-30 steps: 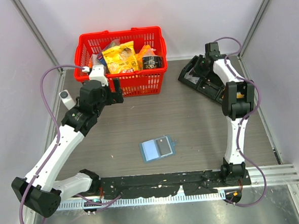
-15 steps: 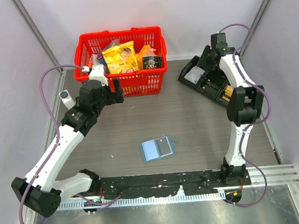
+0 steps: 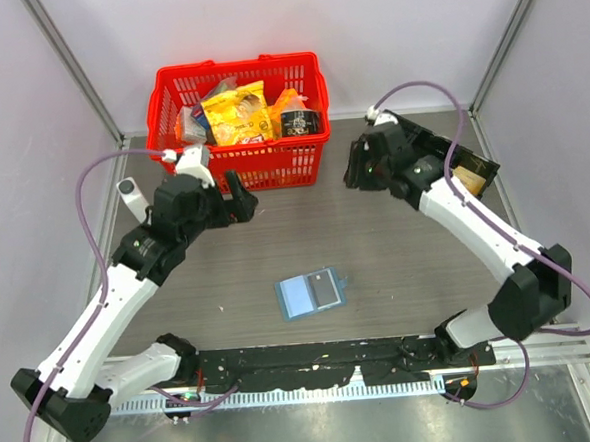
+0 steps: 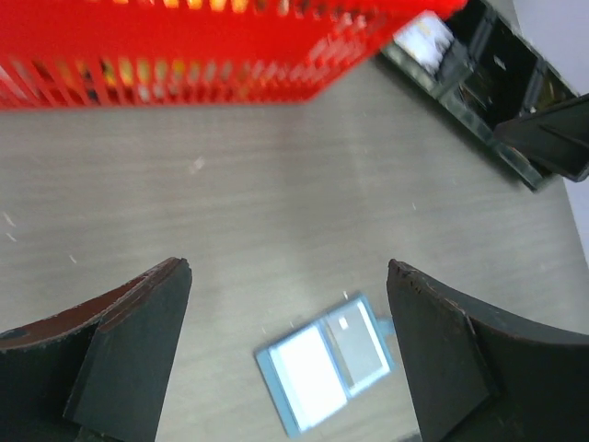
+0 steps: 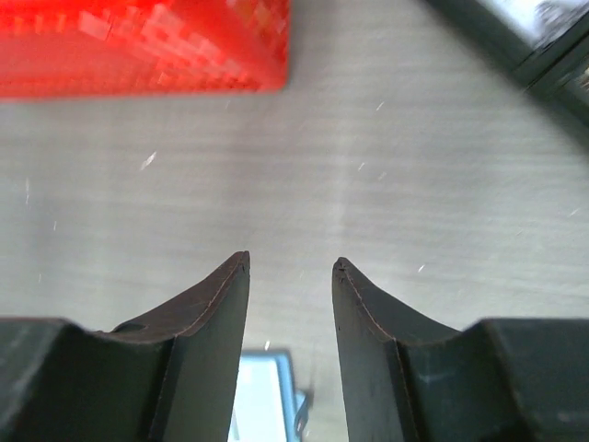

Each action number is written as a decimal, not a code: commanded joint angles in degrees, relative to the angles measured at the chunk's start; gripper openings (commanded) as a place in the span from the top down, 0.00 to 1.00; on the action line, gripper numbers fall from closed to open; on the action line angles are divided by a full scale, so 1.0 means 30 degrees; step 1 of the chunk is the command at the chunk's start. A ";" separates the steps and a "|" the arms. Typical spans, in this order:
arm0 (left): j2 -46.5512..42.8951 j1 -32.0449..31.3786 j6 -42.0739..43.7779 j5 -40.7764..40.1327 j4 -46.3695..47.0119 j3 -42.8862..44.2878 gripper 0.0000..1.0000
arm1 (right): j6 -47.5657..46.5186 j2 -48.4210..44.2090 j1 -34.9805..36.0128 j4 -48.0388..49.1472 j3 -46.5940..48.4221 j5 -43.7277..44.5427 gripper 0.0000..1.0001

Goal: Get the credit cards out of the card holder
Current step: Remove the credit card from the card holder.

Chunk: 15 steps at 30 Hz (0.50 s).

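Near-centre on the table [image 3: 408, 264], card holder [image 3: 311, 293] lies open, long axis roughly left-right. Left gripper [image 3: 238, 196] spread wide, right gripper [image 3: 354, 167] part-spread, both empty, both far of it. Left's marginally closer imo.

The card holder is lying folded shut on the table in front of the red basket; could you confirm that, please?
Not quite: the card holder lies open, pale inside up, as the top external view shows; it is on the table in front of the red basket.
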 commanded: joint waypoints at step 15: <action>-0.1316 -0.7011 -0.7782 -0.1215 0.2167 -0.6624 0.25 | 0.5634 -0.4822 0.9350 0.5026 -0.8850 0.2806 0.58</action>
